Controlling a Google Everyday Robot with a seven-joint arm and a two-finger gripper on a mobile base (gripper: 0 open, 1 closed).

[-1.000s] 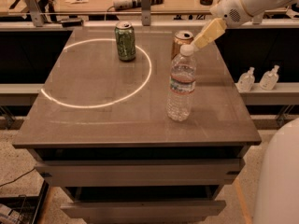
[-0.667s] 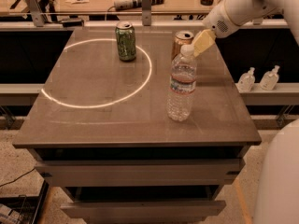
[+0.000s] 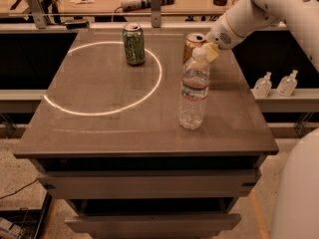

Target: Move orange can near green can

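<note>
The green can [image 3: 134, 45] stands upright at the far middle of the table, on the edge of a bright ring of light. The orange can [image 3: 192, 45] stands upright to its right, partly hidden behind the cap of a clear water bottle [image 3: 193, 91]. My gripper [image 3: 210, 50] comes in from the upper right on a white arm and sits right against the orange can's right side, at its upper part. The bottle cap hides part of the gripper and the can.
The water bottle stands in front of the orange can, nearer the table's front right. A ring of light [image 3: 104, 78] marks the left half of the table [image 3: 99, 133]. Two small bottles [image 3: 276, 83] sit on a ledge at the right. A cluttered bench runs behind.
My gripper has moved down and left, from above and right of the orange can to right beside it. The cans and bottle have not moved.
</note>
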